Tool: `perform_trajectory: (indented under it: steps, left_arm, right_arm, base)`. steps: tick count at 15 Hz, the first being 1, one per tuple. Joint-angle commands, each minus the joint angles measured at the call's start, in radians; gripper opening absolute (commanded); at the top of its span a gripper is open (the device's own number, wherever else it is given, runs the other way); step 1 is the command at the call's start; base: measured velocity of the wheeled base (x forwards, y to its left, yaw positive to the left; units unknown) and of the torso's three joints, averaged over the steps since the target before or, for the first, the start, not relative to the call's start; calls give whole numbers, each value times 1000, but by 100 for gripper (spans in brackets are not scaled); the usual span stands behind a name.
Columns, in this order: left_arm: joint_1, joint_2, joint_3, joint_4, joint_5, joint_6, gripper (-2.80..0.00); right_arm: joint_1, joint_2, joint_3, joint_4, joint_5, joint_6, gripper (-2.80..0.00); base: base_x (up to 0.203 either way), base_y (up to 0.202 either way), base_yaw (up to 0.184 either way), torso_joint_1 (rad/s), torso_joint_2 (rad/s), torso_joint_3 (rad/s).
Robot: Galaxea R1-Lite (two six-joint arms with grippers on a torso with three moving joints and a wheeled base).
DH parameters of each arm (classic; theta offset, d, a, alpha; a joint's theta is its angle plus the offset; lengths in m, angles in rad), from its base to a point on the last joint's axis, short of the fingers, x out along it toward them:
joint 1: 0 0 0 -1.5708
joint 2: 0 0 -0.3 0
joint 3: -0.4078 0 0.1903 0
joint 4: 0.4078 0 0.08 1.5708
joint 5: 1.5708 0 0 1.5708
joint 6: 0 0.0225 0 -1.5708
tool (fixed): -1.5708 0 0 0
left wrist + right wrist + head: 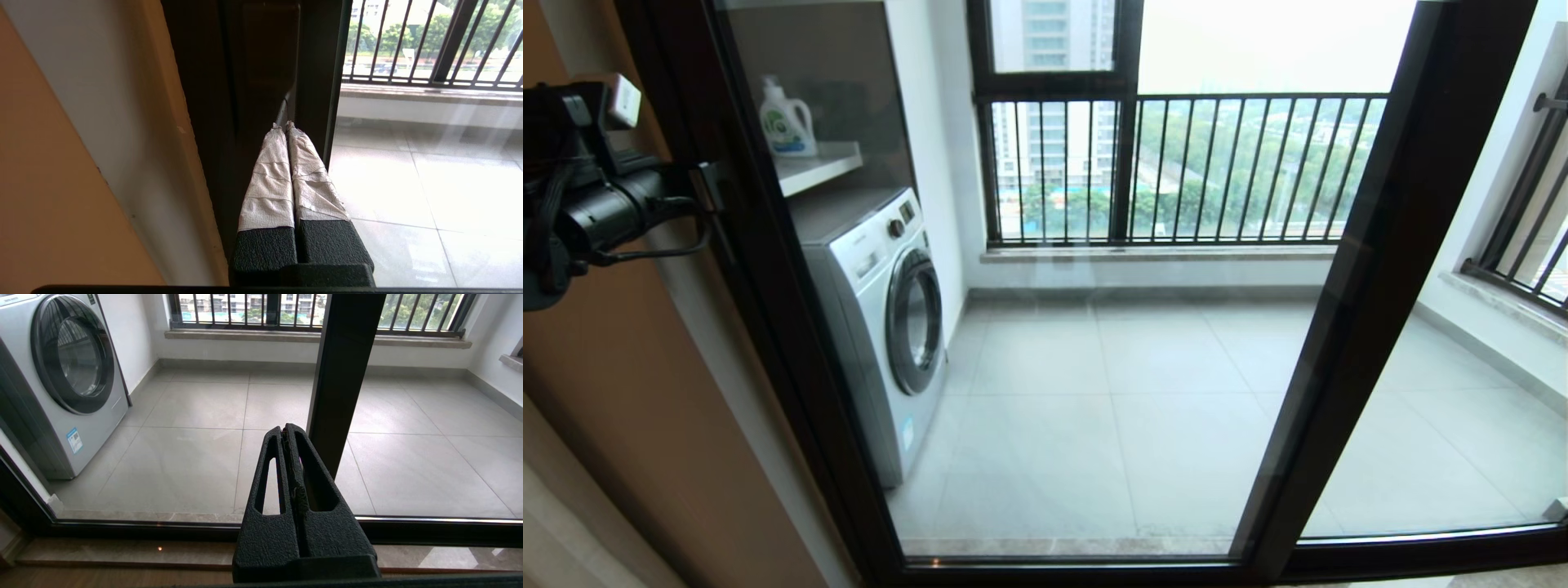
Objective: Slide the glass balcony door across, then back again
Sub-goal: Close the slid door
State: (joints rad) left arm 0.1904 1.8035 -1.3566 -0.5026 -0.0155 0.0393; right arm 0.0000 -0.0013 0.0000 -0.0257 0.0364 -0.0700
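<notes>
The glass balcony door [1094, 367] fills the middle of the head view, its black left upright [768, 327] standing against the wall. My left gripper [690, 196] reaches that upright at the small black handle [709, 184]. In the left wrist view its paper-wrapped fingers [269, 175] lie pressed together, shut, and the gripper [284, 125] touches the handle's thin edge [282, 110]. My right gripper [286, 430] is shut on nothing. It hangs low before the glass, near the middle upright [343, 375], and does not show in the head view.
A handle-less glass panel [1462, 408] stands to the right of the slanting middle upright [1372, 286]. Behind the glass are a washing machine [882, 318], a detergent bottle [786, 118] on a shelf, and the black-railed window [1176, 171]. A tan wall [621, 408] is on the left.
</notes>
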Motion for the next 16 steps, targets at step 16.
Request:
perform_trajectory:
  steps: [16]
  left_arm:
    - [89, 67, 125, -73, -57, -13, -280]
  right_arm:
    - [0, 1, 12, 0, 0, -1, -280]
  base:
    - [0, 0, 0, 0, 0, 0]
